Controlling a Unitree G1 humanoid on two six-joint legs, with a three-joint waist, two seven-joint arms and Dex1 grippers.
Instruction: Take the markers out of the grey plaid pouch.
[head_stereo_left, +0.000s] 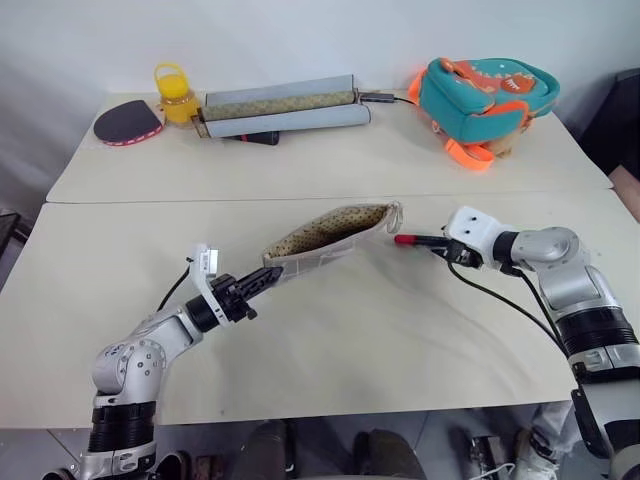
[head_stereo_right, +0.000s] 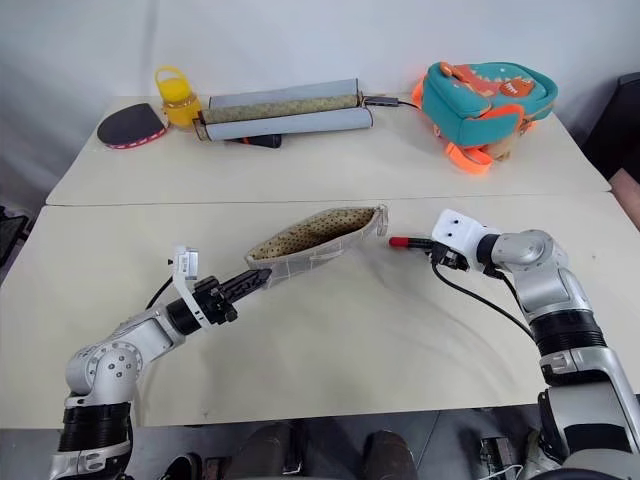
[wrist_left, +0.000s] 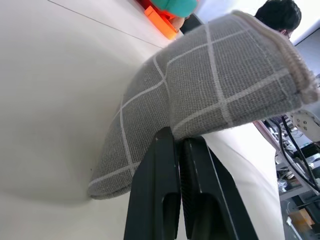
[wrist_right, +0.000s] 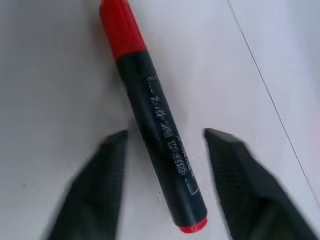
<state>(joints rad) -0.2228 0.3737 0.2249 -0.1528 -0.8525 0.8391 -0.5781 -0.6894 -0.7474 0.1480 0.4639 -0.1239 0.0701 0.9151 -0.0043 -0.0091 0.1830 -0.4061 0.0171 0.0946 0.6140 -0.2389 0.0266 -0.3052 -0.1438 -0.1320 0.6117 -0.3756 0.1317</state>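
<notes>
The grey plaid pouch (head_stereo_left: 330, 232) hangs tilted above the table with its mouth open, showing a brown dotted lining. My left gripper (head_stereo_left: 272, 277) is shut on the pouch's lower corner (wrist_left: 215, 85), its fingers (wrist_left: 155, 190) pressed together on the fabric. A marker (head_stereo_left: 410, 240) with a black body and red cap lies on the table just right of the pouch's mouth. My right gripper (head_stereo_left: 437, 244) is open around it. In the right wrist view the marker (wrist_right: 155, 120) lies between the two spread fingers (wrist_right: 105, 170), touching neither.
At the back of the table lie two long grey rolled mats (head_stereo_left: 285, 108), a yellow jar (head_stereo_left: 175, 95), a dark paddle (head_stereo_left: 127, 122) and a teal-and-orange backpack (head_stereo_left: 485, 95). A seam (head_stereo_left: 200, 200) runs across between two tabletops. A person's head (wrist_left: 277, 15) shows beyond the table.
</notes>
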